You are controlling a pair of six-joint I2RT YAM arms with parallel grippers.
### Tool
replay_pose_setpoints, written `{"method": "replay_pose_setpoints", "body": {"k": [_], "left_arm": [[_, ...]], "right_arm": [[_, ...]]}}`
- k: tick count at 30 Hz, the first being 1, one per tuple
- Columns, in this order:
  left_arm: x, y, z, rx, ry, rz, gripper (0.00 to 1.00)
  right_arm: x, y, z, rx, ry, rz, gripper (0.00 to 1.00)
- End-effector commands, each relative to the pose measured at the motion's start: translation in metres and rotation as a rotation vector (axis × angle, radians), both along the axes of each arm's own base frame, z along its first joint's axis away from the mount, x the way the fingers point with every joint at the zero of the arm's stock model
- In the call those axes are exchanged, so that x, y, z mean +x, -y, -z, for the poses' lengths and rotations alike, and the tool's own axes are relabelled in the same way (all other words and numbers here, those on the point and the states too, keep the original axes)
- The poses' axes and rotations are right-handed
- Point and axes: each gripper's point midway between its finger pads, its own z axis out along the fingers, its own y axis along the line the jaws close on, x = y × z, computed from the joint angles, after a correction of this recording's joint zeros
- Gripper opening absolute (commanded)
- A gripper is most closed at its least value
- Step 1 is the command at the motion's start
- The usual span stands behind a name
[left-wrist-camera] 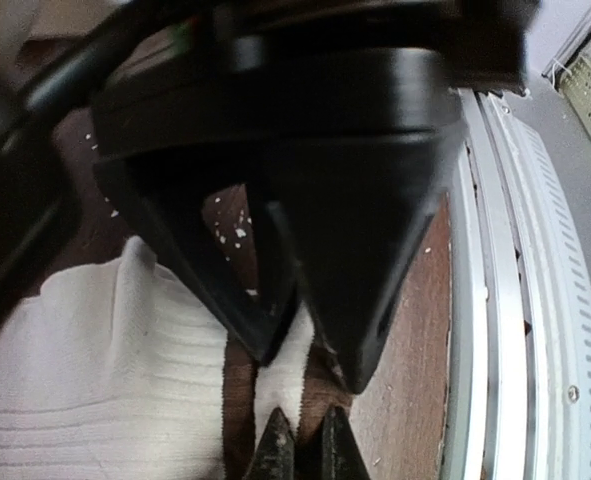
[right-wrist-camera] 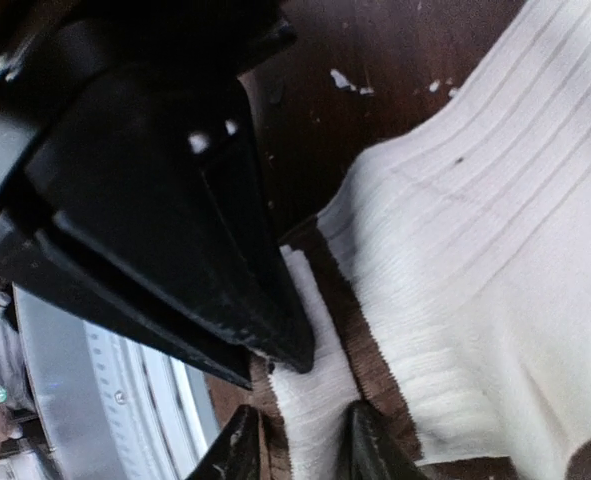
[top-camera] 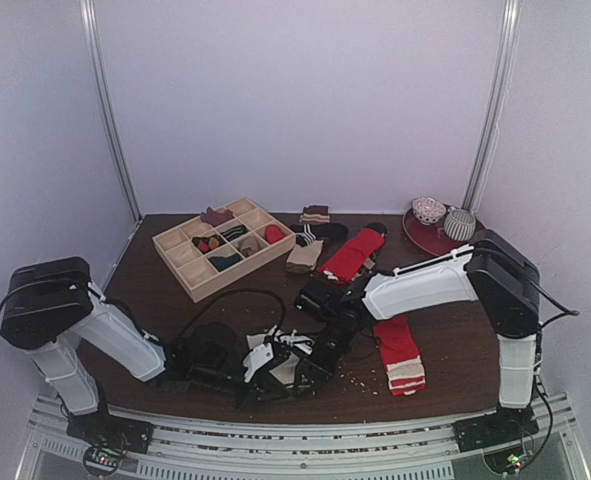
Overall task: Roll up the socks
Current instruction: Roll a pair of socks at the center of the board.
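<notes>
Left gripper (left-wrist-camera: 313, 362) is clamped shut on the cream sock (left-wrist-camera: 105, 360) at the table's (top-camera: 155, 290) 6 o'clock (near edge). The right gripper (right-wrist-camera: 270, 372) meets it, its jaws slightly apart with the fabric between the tips. Striped red sock (top-camera: 397, 350) lies at 3 o'clock.

The cream sock (left-wrist-camera: 95, 380) runs off the wrist view's edge.

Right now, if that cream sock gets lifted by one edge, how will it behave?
Probably floppy: the cream sock is ribbed knit lying flat in soft wrinkles. Likely light, and its ribbed texture should grip rather than slip.
</notes>
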Motion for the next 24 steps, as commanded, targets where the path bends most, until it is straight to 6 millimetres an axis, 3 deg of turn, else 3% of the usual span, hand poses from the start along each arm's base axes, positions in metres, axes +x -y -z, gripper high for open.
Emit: {"method": "replay_pose_setpoints", "body": {"k": [1,3,4,8,16,24], "left_arm": [[-0.015,-0.047,0.067,0.280,-0.282,-0.148,0.00],[-0.015,-0.053,0.070,0.288,-0.385,-0.203,0.00],[-0.014,-0.056,0.069,0.279,-0.437,-0.234,0.00],[-0.018,-0.064,0.067,0.241,-0.597,-0.296,0.00],[-0.025,-0.067,0.076,0.276,-0.695,-0.305,0.00],[-0.027,-0.074,0.082,0.295,-0.706,-0.322,0.00]], "right_arm": [[0.043,0.015,0.005,0.037,0.311,0.156,0.36],[0.053,0.011,-0.028,0.219,0.465,0.192,0.38],[0.052,0.011,-0.053,0.331,0.555,0.190,0.42],[0.038,0.022,-0.081,0.517,0.883,0.131,0.53],[0.004,0.005,-0.063,0.528,0.941,-0.068,0.58],[-0.009,0.000,-0.032,0.484,0.879,-0.167,0.58]]}}
